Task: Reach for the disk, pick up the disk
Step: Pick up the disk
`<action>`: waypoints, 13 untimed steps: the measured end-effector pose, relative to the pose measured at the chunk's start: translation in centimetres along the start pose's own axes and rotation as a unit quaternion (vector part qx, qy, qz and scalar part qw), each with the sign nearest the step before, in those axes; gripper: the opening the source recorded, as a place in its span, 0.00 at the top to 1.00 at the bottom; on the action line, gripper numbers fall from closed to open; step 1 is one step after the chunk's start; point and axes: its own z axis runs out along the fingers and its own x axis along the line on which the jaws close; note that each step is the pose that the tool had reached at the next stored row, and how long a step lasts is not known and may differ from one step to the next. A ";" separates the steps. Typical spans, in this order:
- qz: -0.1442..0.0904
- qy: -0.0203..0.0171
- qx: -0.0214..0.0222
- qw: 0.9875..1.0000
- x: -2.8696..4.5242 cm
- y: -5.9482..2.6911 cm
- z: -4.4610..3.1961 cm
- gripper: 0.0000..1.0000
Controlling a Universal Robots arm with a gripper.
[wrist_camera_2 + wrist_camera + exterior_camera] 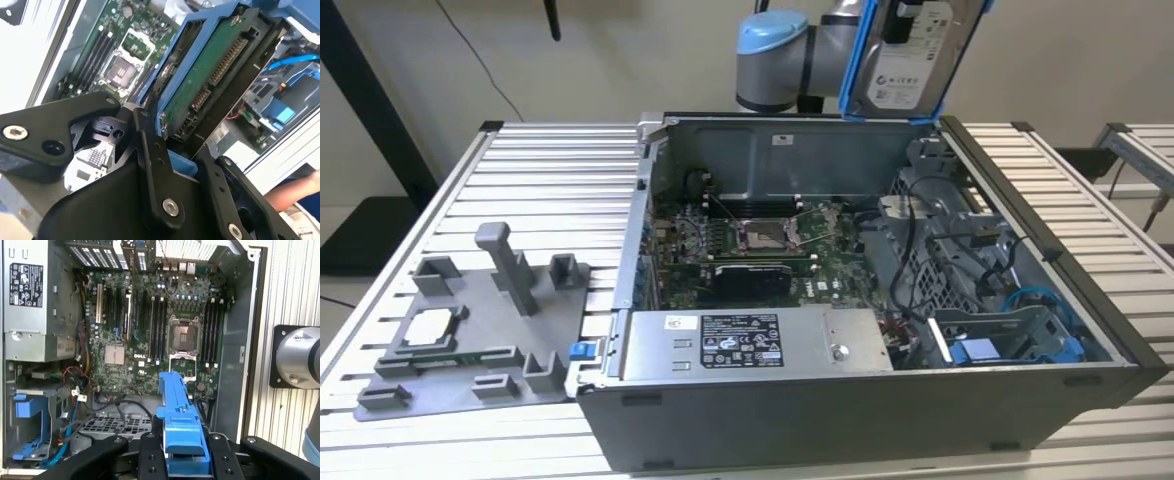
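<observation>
A: What takes up most of the scene?

B: A slatted metal surface (534, 160) with an open computer case (881, 400) lying on it, its side panel off. Inside, the green motherboard (761, 235) with its bare processor socket (181, 335) sits toward the back, and a grey power supply (747, 345) with a label runs along the front wall.

A: Anything beside the case?

B: On the exterior view's left, a grey fixture plate (467, 330) with upright posts rests on the surface, and a small square chip (430, 325) lies in one of its pockets.

A: And the arm?

B: The arm (781, 55) hangs above the case's back wall, a blue-capped joint showing. The gripper (176, 460) has its black jaws clamped on the disk (907, 55).

A: Where exactly is the disk?

B: Lifted clear, above the case's rear edge, standing near upright with its white label showing in the exterior view. In the second wrist view its green circuit side and connector face the camera, framed by blue rails.

A: Smaller details?

B: An empty blue bracket (27, 425) sits in the drive bay, with a blue cable (1041, 300) near it.
</observation>
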 end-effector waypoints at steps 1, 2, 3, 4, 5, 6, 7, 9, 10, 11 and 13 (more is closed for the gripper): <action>0.000 0.000 0.000 1.000 0.02 -0.45 0.00 1.00; 0.000 0.000 0.000 1.000 0.03 -0.90 0.01 1.00; 0.000 0.000 -0.001 1.000 0.05 -1.32 0.01 1.00; 0.000 0.000 -0.001 1.000 0.06 -1.80 0.02 1.00; 0.000 0.000 -0.001 1.000 0.08 -2.23 0.02 1.00; 0.000 0.000 -0.001 1.000 0.09 -2.62 0.03 1.00; 0.000 0.000 -0.001 1.000 0.10 -2.87 0.04 1.00; 0.000 0.000 -0.001 1.000 0.10 -2.90 0.03 1.00; 0.000 0.000 -0.001 1.000 0.10 -2.90 0.03 1.00; 0.000 0.004 0.000 1.000 0.09 -2.91 0.03 1.00; -0.001 0.022 0.007 1.000 0.00 -2.91 0.04 1.00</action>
